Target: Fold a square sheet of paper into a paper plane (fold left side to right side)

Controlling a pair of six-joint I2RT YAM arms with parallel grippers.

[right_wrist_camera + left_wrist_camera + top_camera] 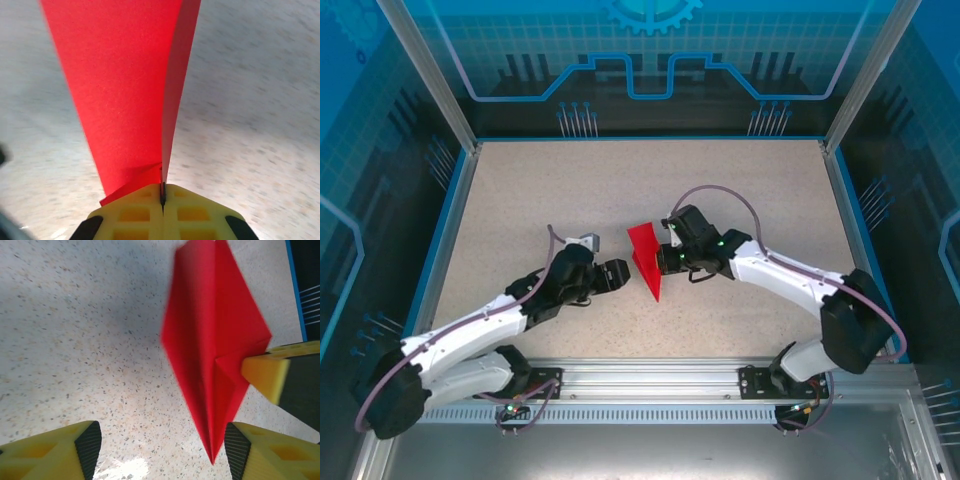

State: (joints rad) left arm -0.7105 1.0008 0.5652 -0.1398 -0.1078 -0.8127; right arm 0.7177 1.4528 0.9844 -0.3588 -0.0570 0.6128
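Note:
The square sheet of paper is a bright red, pointed, kite-like paper plane (pixel 645 258) with a centre crease, held up above the table's middle. My right gripper (pixel 663 258) is shut on its right side. In the right wrist view the yellow jaws (pixel 162 192) pinch the crease of the plane (pixel 130 85). My left gripper (pixel 620 275) is open just left of the paper. In the left wrist view the plane (pixel 215 340) has its tip down beside the right-hand finger of the left gripper (pixel 162 440), with nothing gripped. A yellow finger (pixel 265 372) of the right gripper holds the plane's edge.
The speckled beige table (pixel 540 200) is bordered by a blue rim and metal posts. A metal rail (pixel 650 375) with both arm bases runs along the near edge.

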